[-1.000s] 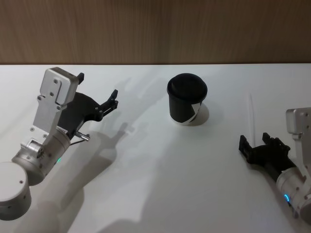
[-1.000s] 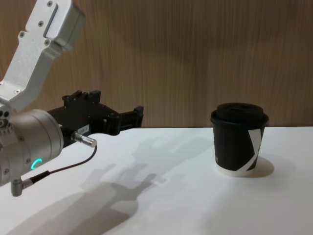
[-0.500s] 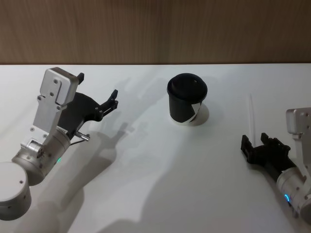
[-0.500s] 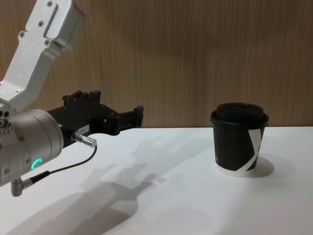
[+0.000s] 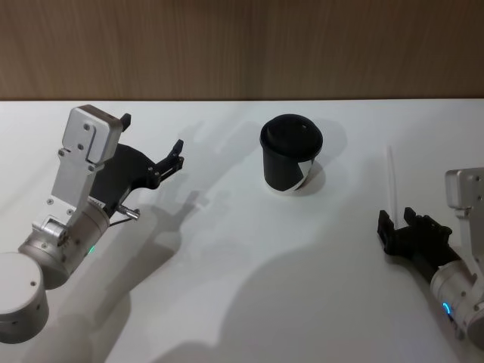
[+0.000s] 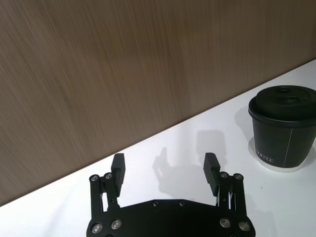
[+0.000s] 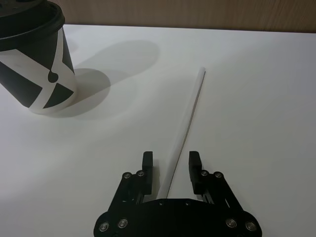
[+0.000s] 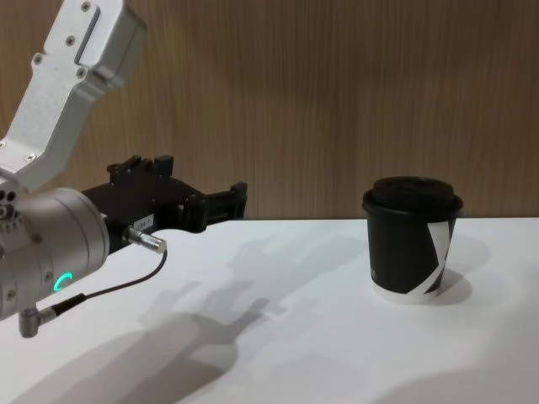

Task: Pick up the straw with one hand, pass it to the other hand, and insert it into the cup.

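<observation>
The white table (image 5: 227, 302) runs back to a wooden wall (image 5: 242, 45). Near the table's back edge, a little right of the middle, stands the black paper cup (image 5: 291, 155), upright, with its black lid (image 5: 291, 136) on, so what is inside is hidden.

The left gripper (image 5: 151, 133) hangs above the left part of the table on a silver wrist with a green ring light (image 8: 59, 282), raised clear of the surface. It points toward the back edge, its fingers spread wide with nothing between them.

The right gripper (image 5: 398, 218) sits low near the right edge, its fingers parted. The white straw (image 5: 392, 178) lies flat on the table to the right of the cup, running from front to back. Its near end lies between those fingers (image 7: 148, 160); from here it looks as if neither finger presses it.
</observation>
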